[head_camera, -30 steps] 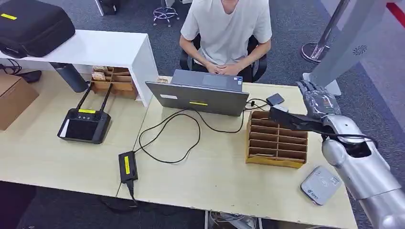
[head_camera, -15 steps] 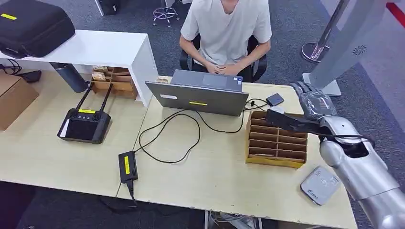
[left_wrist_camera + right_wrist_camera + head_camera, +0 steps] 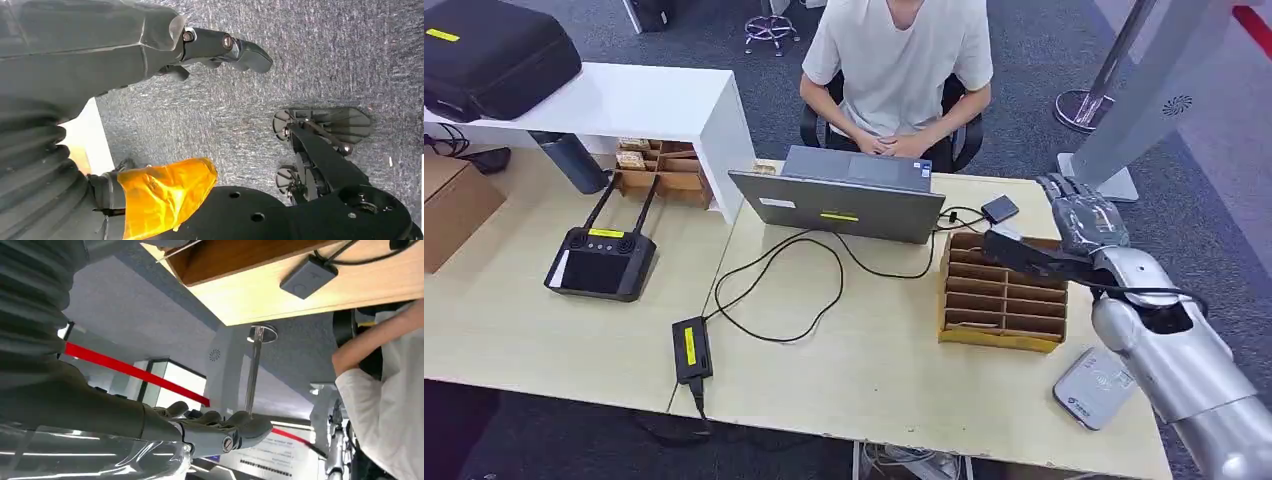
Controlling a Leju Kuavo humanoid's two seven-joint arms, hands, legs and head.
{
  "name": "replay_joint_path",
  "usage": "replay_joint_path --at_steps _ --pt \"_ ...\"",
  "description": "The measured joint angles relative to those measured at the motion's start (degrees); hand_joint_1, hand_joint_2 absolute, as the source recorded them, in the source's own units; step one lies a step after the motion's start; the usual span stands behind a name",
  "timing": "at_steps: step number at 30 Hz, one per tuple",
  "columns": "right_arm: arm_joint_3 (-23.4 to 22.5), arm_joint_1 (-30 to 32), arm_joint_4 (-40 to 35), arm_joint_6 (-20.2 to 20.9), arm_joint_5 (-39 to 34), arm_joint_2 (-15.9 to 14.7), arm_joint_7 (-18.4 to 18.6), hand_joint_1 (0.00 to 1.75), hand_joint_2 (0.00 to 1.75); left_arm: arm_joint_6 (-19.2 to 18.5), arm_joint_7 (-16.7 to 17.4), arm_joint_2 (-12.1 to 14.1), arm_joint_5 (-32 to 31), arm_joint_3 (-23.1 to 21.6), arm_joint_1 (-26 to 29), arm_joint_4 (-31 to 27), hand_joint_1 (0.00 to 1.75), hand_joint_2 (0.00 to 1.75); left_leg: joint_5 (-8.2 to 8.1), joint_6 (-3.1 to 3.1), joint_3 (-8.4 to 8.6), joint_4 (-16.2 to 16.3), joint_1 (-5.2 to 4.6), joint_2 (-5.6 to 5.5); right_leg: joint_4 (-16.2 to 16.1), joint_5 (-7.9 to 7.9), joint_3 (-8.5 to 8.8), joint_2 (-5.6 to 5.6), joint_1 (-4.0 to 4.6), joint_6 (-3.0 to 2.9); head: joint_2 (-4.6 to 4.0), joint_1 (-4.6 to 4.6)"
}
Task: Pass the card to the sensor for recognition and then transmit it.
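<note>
You are looking at an office or reception-type workspace. A pale wood worktop (image 3: 544, 330) carries an open grey laptop (image 3: 844, 200) with cables running to a black power adapter (image 3: 691, 349), a black handheld controller with two antennas (image 3: 602, 260), a wooden slotted card organiser (image 3: 1003, 295) and a grey card reader (image 3: 1096, 386). A person in a white T-shirt (image 3: 896, 60) sits in an office chair across from you. Grey carpet (image 3: 1034, 60) covers the floor, a white shelf unit (image 3: 624, 105) holds a black equipment case (image 3: 494, 55), and a cardboard box (image 3: 454, 205) sits beside it. A chrome barrier post (image 3: 253, 365) with red belt (image 3: 130, 371) stands beyond.
</note>
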Motion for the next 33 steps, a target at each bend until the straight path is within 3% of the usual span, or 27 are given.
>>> replay_joint_path --at_steps 7,24,33 --pt "-2.12 4.37 0.41 -6.88 1.66 2.4 0.48 0.0 1.75 0.09 0.02 -0.13 -0.09 0.0 -0.32 0.0 0.0 1.75 0.0 0.0 -0.01 -0.01 0.0 -0.01 0.0 0.0 0.0 -0.01 0.0 0.0 0.0 0.02" --pt "-6.25 8.77 2.03 -9.31 3.19 4.59 -0.2 0.0 1.75 0.57 0.15 -0.15 -0.26 0.0 -0.68 0.02 0.0 1.75 0.0 0.0 0.0 0.0 0.0 0.0 0.0 0.0 -0.01 0.0 0.0 0.0 0.0 0.0" --pt "-9.68 10.3 5.77 -20.87 8.31 7.34 -0.22 0.0 1.75 0.66 0.55 -0.24 -0.26 0.0 -1.17 0.17 0.0 1.75 0.0 0.0 0.0 -0.01 0.0 0.0 0.0 0.0 -0.01 0.0 0.0 0.0 0.0 0.0"
